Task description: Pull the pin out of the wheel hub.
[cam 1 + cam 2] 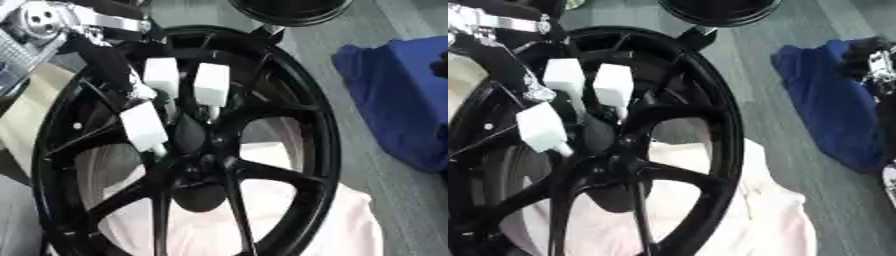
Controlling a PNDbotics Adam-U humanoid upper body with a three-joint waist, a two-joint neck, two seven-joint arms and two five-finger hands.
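Observation:
A black spoked wheel (302,125) lies on a white cloth. My left hand (162,75) comes in from the upper left and reaches down over the hub (199,165). Its fingertip is beside the two left ones of three white-headed pegs that stand in the hub. A dark stubby piece stands at the hub's centre. Its lower end is lost against the black hub. My right hand (875,62) shows only as a dark shape with silver parts at the right edge, over a blue cloth.
The white cloth (341,225) spreads under the wheel to the lower right. A blue cloth (394,100) lies on the grey floor at the right. A second black round rim (289,10) shows at the top edge. Beige material (26,110) lies at the left.

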